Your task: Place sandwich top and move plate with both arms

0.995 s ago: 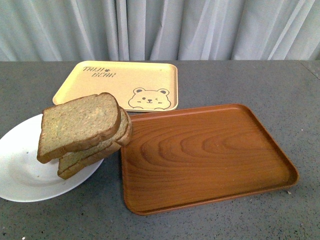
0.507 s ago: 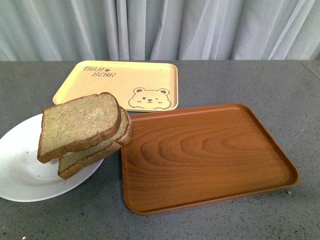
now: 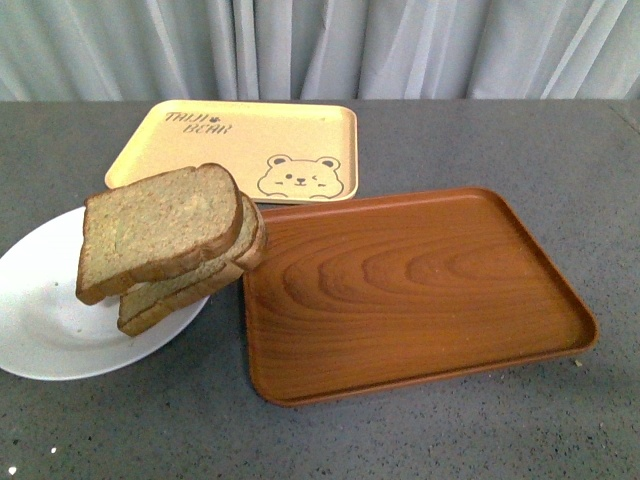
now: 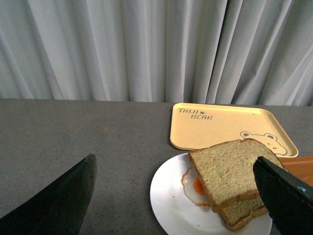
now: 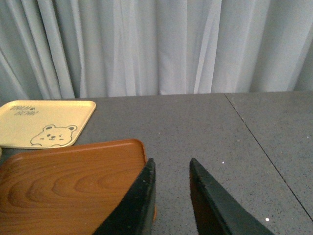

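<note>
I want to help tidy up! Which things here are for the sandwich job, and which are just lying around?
For the job: sandwich top, white plate, lower bread slice, fried egg.
Lying about: yellow bear tray, brown wooden tray (possibly the plate's destination; cannot tell).

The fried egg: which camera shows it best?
The left wrist view: the fried egg peeks from under the bread slices on the plate. In the front view they hide it; the right wrist view misses it.

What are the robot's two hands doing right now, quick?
Left gripper: wide open, holding nothing.
Right gripper: open just a little, holding nothing.
</note>
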